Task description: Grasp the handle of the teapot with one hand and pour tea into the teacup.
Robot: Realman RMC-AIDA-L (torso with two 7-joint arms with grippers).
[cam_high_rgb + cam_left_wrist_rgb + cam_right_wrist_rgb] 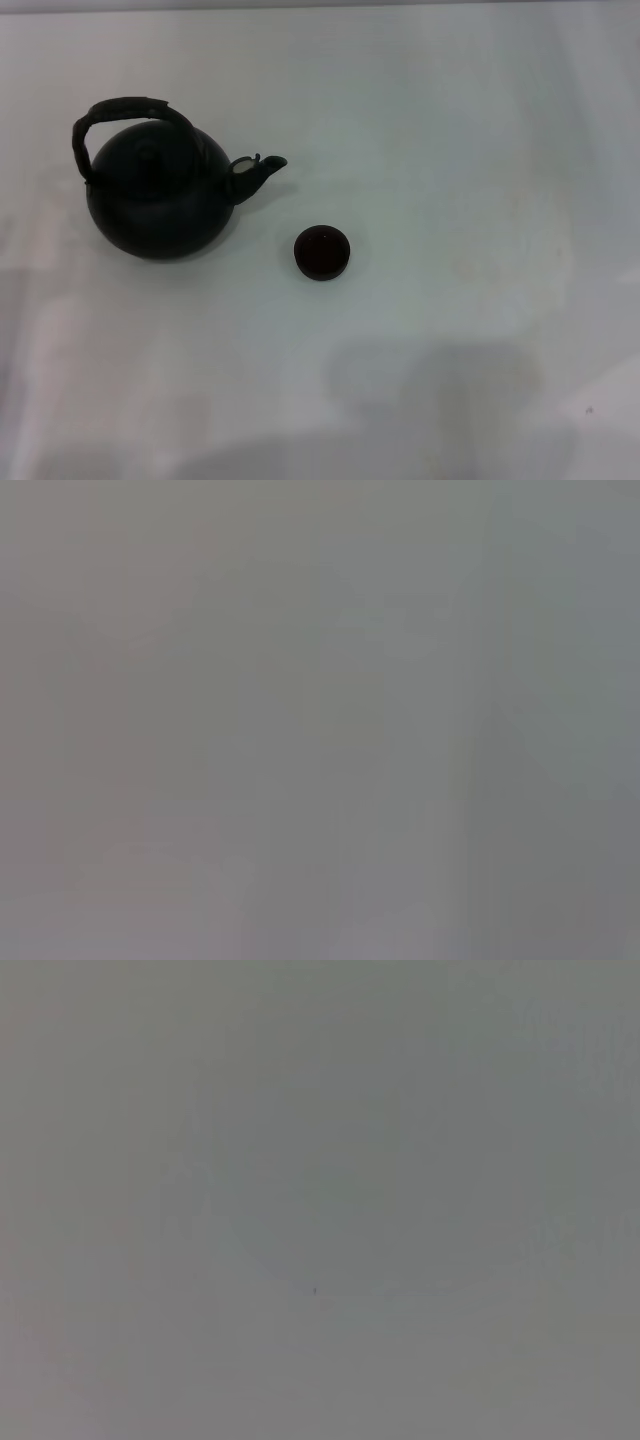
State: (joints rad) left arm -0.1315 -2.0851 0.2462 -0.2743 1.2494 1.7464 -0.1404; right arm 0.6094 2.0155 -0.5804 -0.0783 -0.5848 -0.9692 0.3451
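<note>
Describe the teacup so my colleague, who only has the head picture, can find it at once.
On the white table the big landmark is the round black teapot at the robot's left, with an arched handle over it. Follow its short spout toward the robot's right and a little nearer the robot: the teacup stands there, apart from the pot. It is tiny, round, dark and handleless.

**Robot body: nothing on view**

Left arm, left gripper: outside the head view. Right arm, right gripper: outside the head view. Both wrist views: featureless grey surface only, with neither gripper's fingers visible.
</note>
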